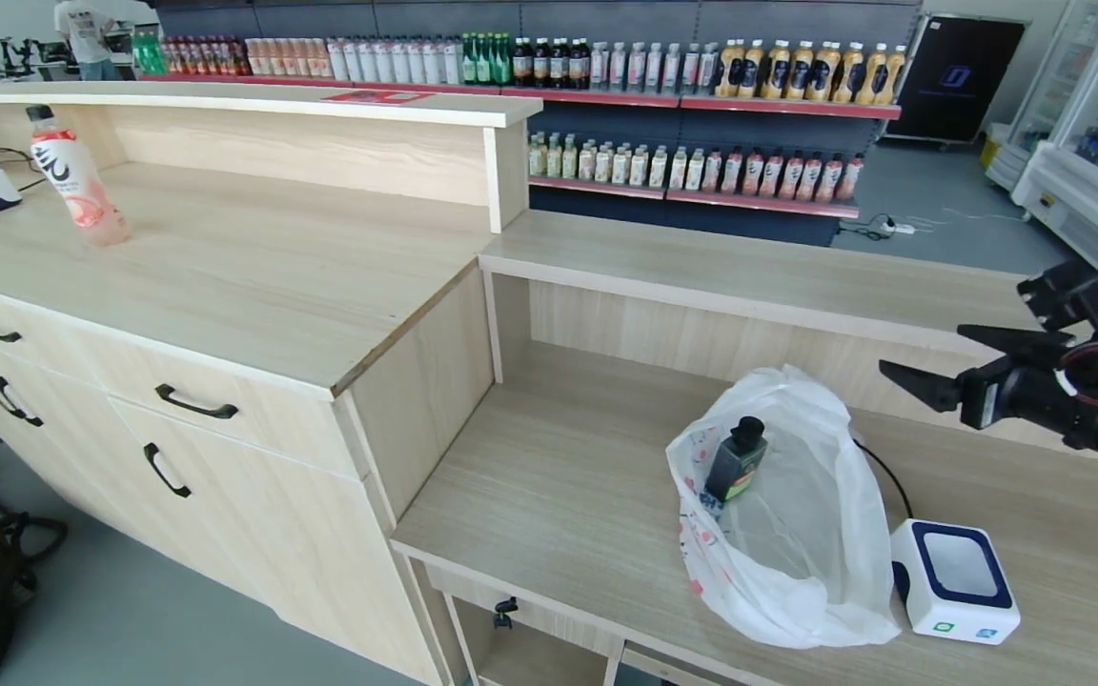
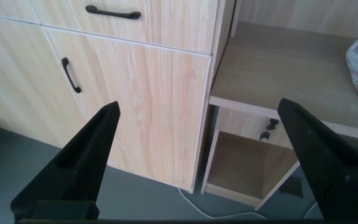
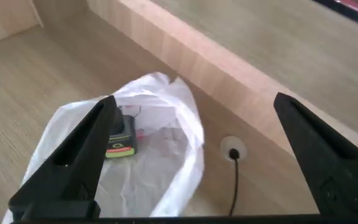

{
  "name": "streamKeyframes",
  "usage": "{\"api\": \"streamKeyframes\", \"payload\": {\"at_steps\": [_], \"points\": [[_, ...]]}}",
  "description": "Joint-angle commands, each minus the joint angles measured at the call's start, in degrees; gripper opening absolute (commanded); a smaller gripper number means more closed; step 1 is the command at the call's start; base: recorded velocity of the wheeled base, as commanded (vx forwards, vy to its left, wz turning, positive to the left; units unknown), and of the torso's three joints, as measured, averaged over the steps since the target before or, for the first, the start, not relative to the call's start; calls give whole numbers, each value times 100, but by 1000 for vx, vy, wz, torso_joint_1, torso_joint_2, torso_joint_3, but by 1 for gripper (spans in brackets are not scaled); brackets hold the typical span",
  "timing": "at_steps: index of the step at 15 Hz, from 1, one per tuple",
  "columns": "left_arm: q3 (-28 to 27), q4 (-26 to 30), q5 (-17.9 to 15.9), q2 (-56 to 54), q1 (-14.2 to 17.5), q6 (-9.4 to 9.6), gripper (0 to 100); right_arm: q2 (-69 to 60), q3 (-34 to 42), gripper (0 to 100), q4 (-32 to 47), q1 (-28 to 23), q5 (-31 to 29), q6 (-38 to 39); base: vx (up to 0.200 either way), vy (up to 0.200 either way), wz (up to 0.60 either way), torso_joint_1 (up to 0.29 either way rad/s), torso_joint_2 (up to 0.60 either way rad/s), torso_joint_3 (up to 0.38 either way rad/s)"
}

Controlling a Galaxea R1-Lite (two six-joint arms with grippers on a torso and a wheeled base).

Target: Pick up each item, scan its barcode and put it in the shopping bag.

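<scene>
Dark bottle (image 1: 736, 462) in bag (image 1: 797, 562), lower centre, laid open beside scanner (image 1: 954, 581) for short transfers; pink bottle (image 1: 77, 176) on tabletop (image 1: 254, 276), upper left, likely next; right gripper (image 1: 921, 351) and left gripper (image 2: 197, 109) wide open, empty.

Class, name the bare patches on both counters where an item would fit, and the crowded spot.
Lower counter: bare from its left edge to the shopping bag. Upper counter: bare from the pink bottle to its right end. Crowded: bag and scanner close together, right gripper nearby.
</scene>
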Motion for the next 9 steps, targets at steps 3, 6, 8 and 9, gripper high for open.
{"api": "streamKeyframes", "payload": {"at_steps": [3,6,8,9], "points": [[0,0,-1,9,5,2,100,-1578,171,100,1114,-1228,44,-351,0,0,-600,12,4,6],[0,0,-1,0,5,2,100,-1613,75,100,2784,-2124,-1107,-676,0,0,-600,-2,1,5],[0,0,-1,9,5,2,100,-1490,83,100,2846,-2273,-1336,-676,0,0,-600,-7,2,5],[0,0,-1,9,5,2,100,-655,22,100,2283,-2555,-1388,-614,0,0,0,0,0,0]]}}
